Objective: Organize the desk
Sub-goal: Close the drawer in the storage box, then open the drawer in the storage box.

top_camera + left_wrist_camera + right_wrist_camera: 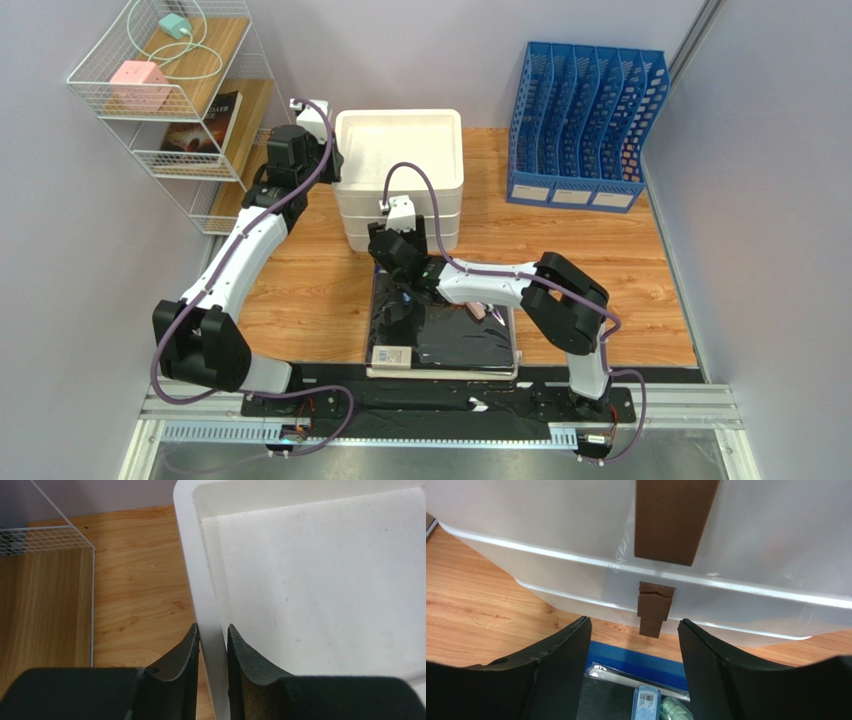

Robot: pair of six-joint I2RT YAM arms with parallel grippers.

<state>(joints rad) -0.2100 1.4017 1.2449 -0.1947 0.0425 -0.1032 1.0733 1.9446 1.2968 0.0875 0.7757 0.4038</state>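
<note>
No legible text, barcode label [646,697] on small blue item [646,713], print unreadable

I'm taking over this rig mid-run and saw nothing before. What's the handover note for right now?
Left tool: shut on the left wall of the top white plastic tray, empty, stacked on similar trays at the back of the light wooden desk.
Right tool: open, holding nothing, low over the black flat case at the near edge, facing the stack's front.
Done: nothing visibly put away.
Left: probably the case and the small items on it; a blue plastic file rack stands back right.
</note>
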